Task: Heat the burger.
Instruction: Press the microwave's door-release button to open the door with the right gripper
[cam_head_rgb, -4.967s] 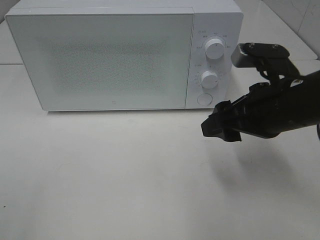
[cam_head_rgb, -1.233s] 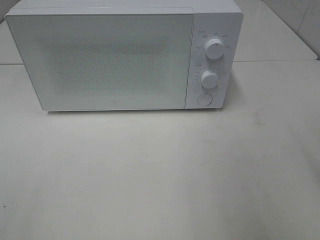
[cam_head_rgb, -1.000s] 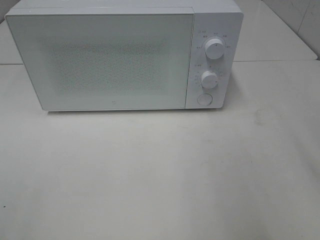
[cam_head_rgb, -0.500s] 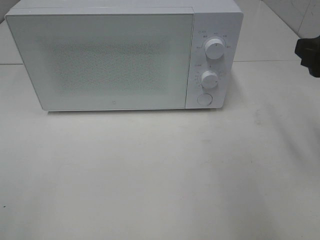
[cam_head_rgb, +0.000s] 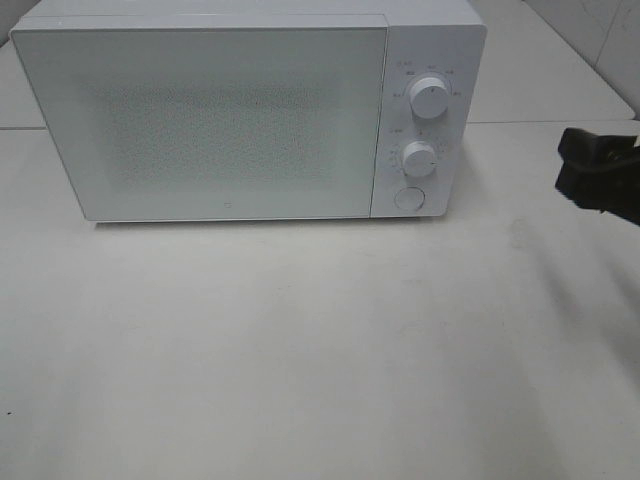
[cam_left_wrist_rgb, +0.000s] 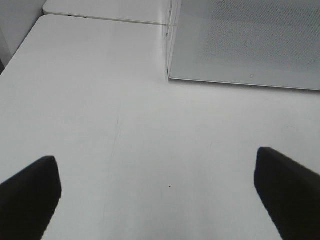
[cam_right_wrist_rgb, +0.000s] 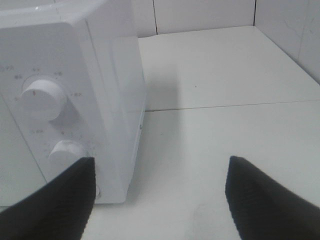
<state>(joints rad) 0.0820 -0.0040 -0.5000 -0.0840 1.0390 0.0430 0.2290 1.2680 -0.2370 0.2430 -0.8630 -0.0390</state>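
Note:
No burger shows in any view. The white microwave (cam_head_rgb: 200, 120) stands at the back of the table with its door shut, and its frosted window hides the inside. My right gripper (cam_head_rgb: 574, 172) reaches in from the right edge of the high view, right of the control panel and apart from it. In its wrist view the right gripper (cam_right_wrist_rgb: 160, 200) is open with nothing between its fingers, facing the microwave's right front corner (cam_right_wrist_rgb: 90, 75). My left gripper (cam_left_wrist_rgb: 157, 195) is open and empty above bare table, near the microwave's left front corner (cam_left_wrist_rgb: 172, 75).
The control panel carries an upper knob (cam_head_rgb: 430, 98), a lower knob (cam_head_rgb: 419, 158) and a round button (cam_head_rgb: 408, 198). White table (cam_head_rgb: 300, 350) stretches in front of the microwave. A tiled wall (cam_right_wrist_rgb: 200, 12) rises behind and to the right.
One second ago only the tip of the right gripper showed in the high view. The right gripper has since come further in from the right edge, moving left and lower in the view. The microwave has not changed.

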